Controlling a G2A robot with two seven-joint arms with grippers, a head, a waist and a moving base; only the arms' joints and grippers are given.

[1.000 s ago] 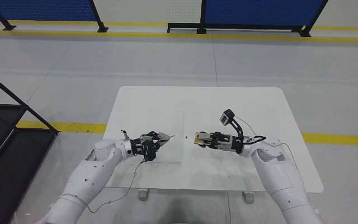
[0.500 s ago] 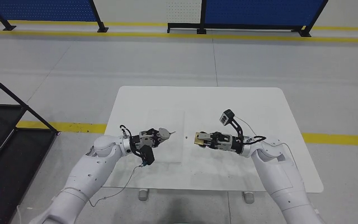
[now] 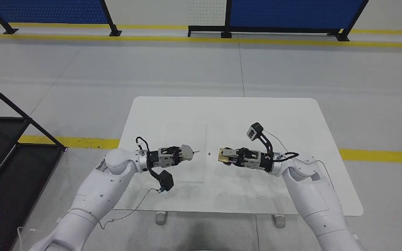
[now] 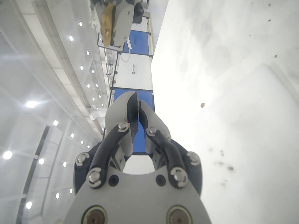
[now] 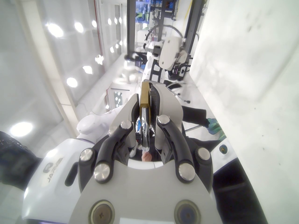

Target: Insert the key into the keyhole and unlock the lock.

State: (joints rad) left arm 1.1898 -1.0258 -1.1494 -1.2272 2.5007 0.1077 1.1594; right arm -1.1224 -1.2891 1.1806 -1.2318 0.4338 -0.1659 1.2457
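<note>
A brass padlock [image 3: 222,154] is held well above the white table [image 3: 251,119], with my right gripper [image 3: 227,155] shut on it. In the right wrist view the padlock [image 5: 145,95] sits edge-on between the pads, its silver shackle [image 5: 144,129] pointing back toward the wrist. My left gripper [image 3: 186,151] faces it from a short gap away, shut on a thin key whose tip [image 3: 196,152] pokes out toward the lock. In the left wrist view the left gripper [image 4: 138,104] has its pads pressed together, and the padlock [image 4: 107,27] hangs farther off, showing its keyhole end.
The middle of the table lies below both grippers. Small dark specks [image 4: 202,105] lie on the tabletop. A black frame [image 3: 25,135] stands on the floor left of the table, and blue barriers [image 3: 289,12] stand far behind it.
My left wrist has rolled, swinging its camera downward, and the gripper with the key has shifted slightly toward the padlock. The right arm has kept still.
</note>
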